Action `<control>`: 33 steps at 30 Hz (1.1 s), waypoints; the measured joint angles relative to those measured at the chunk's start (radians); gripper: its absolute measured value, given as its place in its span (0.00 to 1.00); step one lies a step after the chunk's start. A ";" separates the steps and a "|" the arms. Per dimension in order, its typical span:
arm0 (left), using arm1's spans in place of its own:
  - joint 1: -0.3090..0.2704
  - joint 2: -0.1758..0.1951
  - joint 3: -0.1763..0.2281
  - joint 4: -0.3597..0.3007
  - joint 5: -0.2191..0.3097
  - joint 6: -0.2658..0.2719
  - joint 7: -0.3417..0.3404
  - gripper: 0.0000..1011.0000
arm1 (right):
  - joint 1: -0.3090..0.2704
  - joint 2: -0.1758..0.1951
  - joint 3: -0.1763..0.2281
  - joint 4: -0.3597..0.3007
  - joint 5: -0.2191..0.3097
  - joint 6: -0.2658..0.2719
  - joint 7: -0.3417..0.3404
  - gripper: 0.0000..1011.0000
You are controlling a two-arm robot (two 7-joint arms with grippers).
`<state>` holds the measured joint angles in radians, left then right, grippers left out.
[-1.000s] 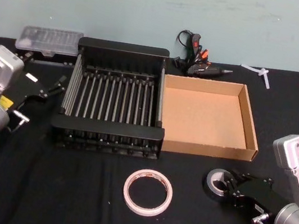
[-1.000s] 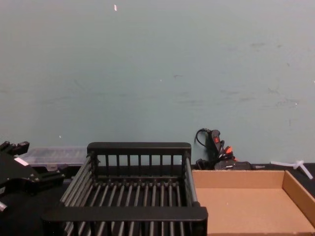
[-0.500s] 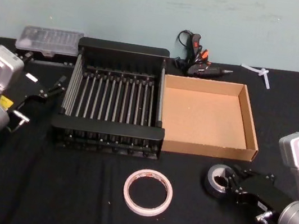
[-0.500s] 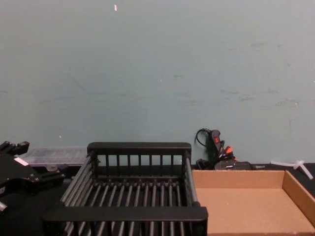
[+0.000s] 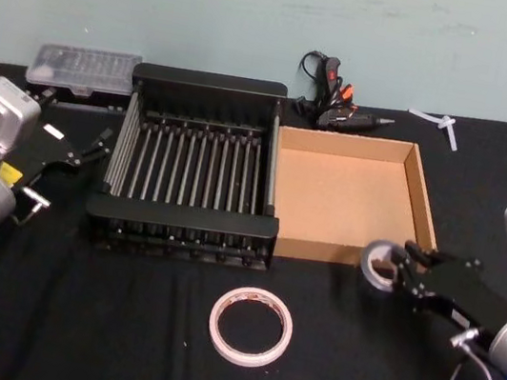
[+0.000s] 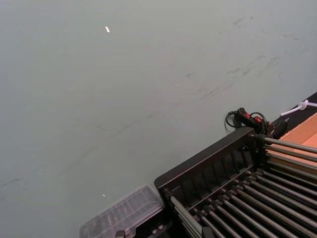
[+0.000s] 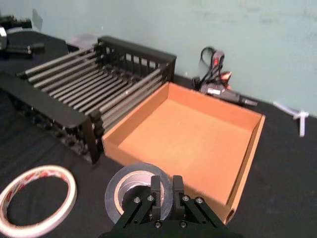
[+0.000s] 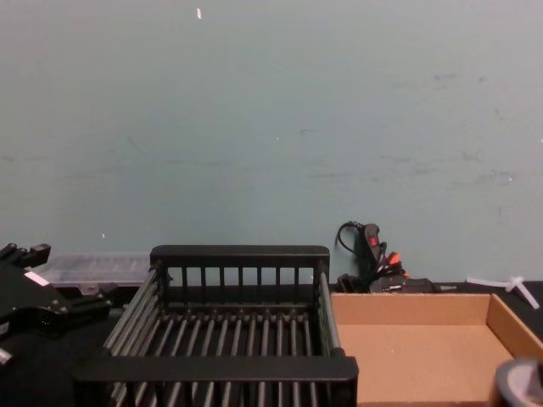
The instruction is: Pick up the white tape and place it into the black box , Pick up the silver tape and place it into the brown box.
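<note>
Gripping the silver tape (image 7: 133,192), right pincer (image 7: 162,194) closed, raised

The crate (image 5: 197,167) sits at mid-table with the cardboard tray (image 5: 354,196) touching its right side, a clear case (image 5: 84,69) behind its left corner and a glue gun (image 5: 333,102) against the wall behind the seam between the two. The wide tape ring (image 5: 250,326) lies flat on the table in front of the crate's right end. To its right, the right gripper (image 5: 401,276) holds the smaller roll (image 5: 379,265) off the table, just before the tray's front right corner, while the left gripper (image 5: 81,152) hangs left of the crate.
</note>
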<state>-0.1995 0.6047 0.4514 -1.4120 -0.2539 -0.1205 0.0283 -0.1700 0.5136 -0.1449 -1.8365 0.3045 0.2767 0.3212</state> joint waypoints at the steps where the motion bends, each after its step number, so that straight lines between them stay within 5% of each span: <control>1: 0.000 0.000 0.000 0.000 0.000 0.000 0.000 0.99 | 0.009 0.000 0.000 0.000 0.001 -0.006 0.000 0.15; 16: 0.000 0.000 0.000 0.000 0.000 0.000 0.000 0.99 | 0.154 -0.049 -0.037 0.089 -0.023 -0.021 -0.032 0.15; 33: 0.000 0.000 0.000 0.000 0.000 0.000 0.000 0.99 | 0.356 -0.133 -0.096 0.318 -0.097 -0.044 -0.042 0.15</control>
<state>-0.1995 0.6047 0.4513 -1.4120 -0.2539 -0.1206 0.0283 0.1858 0.3810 -0.2411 -1.5184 0.2078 0.2326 0.2795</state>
